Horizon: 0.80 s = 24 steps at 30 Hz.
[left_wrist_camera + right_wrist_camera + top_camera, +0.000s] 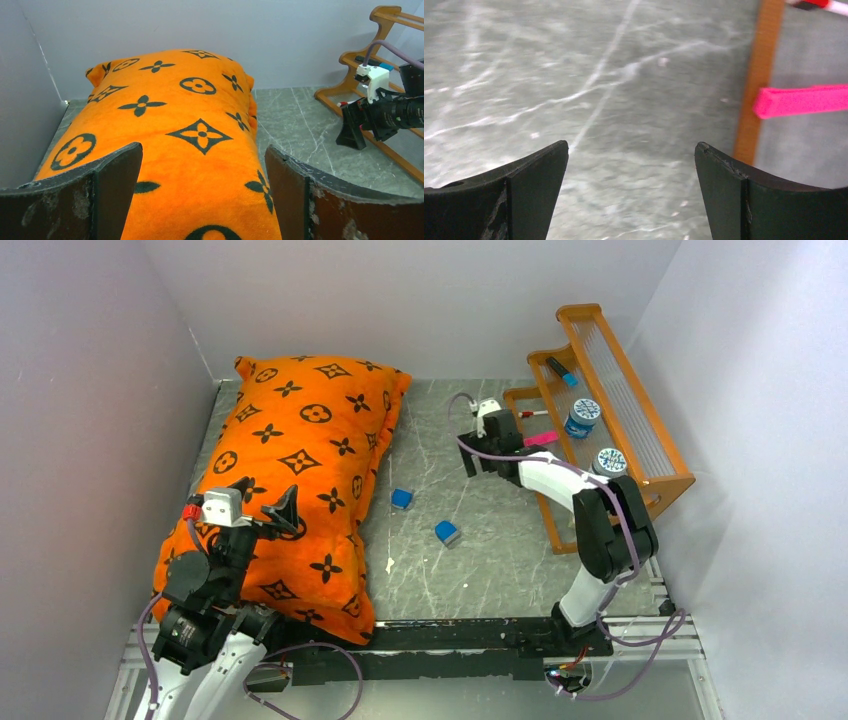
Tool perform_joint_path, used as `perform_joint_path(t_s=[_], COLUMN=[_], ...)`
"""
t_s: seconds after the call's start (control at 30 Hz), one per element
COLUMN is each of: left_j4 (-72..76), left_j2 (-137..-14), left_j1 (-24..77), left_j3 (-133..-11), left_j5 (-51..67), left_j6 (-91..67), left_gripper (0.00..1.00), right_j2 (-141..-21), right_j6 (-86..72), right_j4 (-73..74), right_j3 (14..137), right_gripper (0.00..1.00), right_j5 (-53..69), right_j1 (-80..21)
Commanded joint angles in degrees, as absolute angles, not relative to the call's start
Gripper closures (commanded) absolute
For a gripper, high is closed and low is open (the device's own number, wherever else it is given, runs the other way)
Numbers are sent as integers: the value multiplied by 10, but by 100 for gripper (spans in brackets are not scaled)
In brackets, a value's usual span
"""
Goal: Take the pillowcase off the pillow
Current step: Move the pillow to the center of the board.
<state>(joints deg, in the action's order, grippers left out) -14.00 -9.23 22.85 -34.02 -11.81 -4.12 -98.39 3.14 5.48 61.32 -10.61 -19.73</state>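
Observation:
The orange pillowcase point(300, 455) with dark monogram motifs lies along the table's left side and covers the pillow completely, so no white pillow shows. My left gripper point(265, 502) is open and hovers over the near half of the pillowcase, one finger on each side of its top. In the left wrist view the fingers point(112, 175) straddle the orange fabric point(200, 150) without gripping it. My right gripper point(475, 462) is open and empty above bare table near the rack, away from the pillowcase. In the right wrist view it point(631, 150) shows only grey table between the fingers.
A wooden rack point(640, 455) stands at the right with markers, two blue-lidded jars point(583, 416) and a pink object point(804, 100). Two small blue cubes point(401, 498) point(446, 532) lie on the marbled table between the pillowcase and the right arm. White walls enclose the left, back and right.

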Motion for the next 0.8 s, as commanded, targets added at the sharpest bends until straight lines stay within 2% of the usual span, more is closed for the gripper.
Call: perform_joint_path(t_s=[0.0, 0.23, 0.4, 0.77], left_j4=[-115, -115, -116, -117], left_j2=[-102, -104, -106, -102], left_j1=[230, 230, 230, 230], left_j3=[-339, -339, -339, -338], left_j5=[-109, -107, -104, -101], left_j6=[-39, -37, -36, -35], left_gripper=[3, 3, 3, 3], right_j2=[-942, -880, -868, -933], right_j6=[-14, -142, -264, -466], right_j4=[33, -56, -173, -402], right_j3=[602, 563, 520, 476], right_gripper=[0, 0, 0, 0], right_j5=[-56, 98, 192, 246], right_j1=[-238, -283, -331, -444])
